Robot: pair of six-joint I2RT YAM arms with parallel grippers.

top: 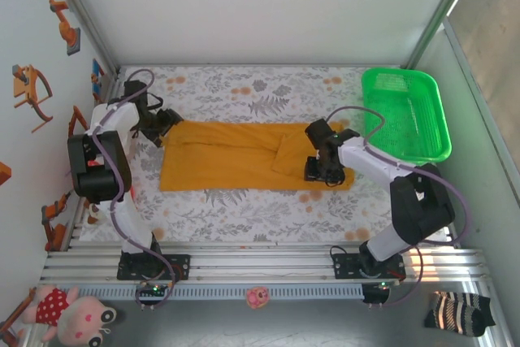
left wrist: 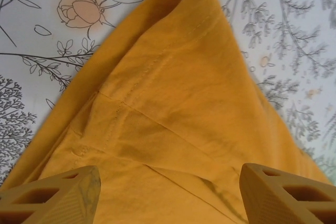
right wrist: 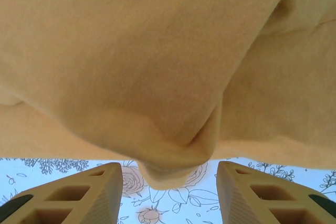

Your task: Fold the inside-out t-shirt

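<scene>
From above, your right claw (top: 321, 170) hides the right end of the t-shirt (top: 236, 164) on the bench (top: 244, 209). Both claws stand released: a fold sags between the right fingers (right wrist: 79, 192), and the shirt's left corner lies at your left claw (left wrist: 168, 187).

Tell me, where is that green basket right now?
In the top view, the green basket sits in the far right corner of the table, just right of the mustard t-shirt.
</scene>
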